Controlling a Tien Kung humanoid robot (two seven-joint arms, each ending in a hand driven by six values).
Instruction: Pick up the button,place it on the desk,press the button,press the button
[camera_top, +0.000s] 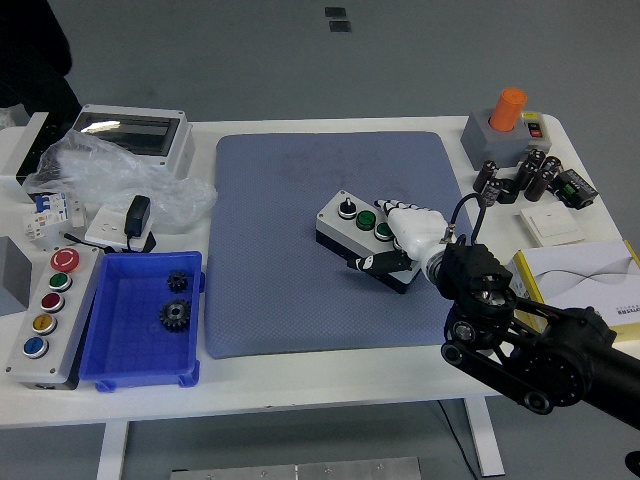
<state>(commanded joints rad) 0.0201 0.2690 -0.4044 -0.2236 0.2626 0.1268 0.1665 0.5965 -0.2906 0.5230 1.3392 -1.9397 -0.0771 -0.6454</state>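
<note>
On the blue-grey mat (300, 250), right hand (410, 238) on the button box (362, 232).
Box sits right of mat centre, black knob and two green buttons showing; white fingers (405, 212) lie together over its right end, nothing pinched. Blue tray (110, 345) with gears (176, 300) at left.

A grey-blue mat (330, 240) covers the white table's (330, 385) middle. On it, a white button box (362, 232) with green and black buttons. Near the left edge, a blue tray (140, 362).
</note>
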